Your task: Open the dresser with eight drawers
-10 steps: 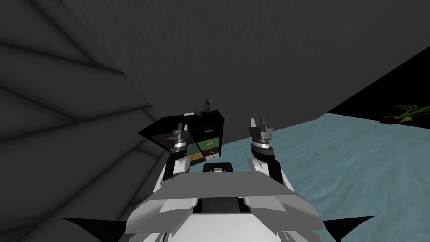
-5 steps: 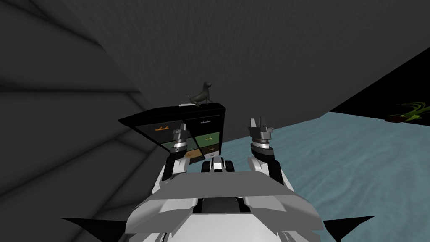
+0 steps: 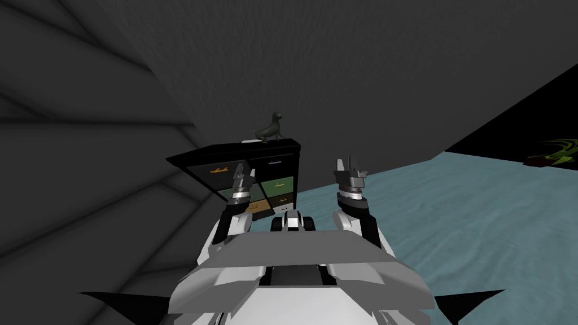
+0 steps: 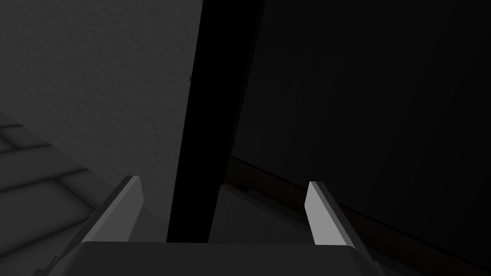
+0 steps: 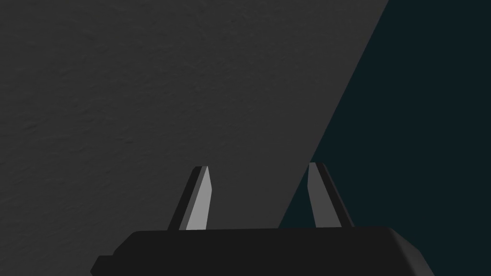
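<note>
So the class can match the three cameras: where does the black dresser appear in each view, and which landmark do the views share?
Head view: black dresser left of centre, just behind the left claw.
Left wrist view: a black upright band between the claw's fingers, likely the dresser's edge.
Right wrist view: not in it.
Shared landmark: the grey wall, seen in all three.

Left arm [image 3: 240,219] and right arm [image 3: 347,219]: white shells, black joint sections, a silver ring at each wrist. Left gripper [image 3: 241,169] and right gripper [image 3: 350,163]: dark grey boxy bodies, each with two thin light grey blade fingers [image 4: 320,215], darker along one edge, tapering to slanted tips.
</note>
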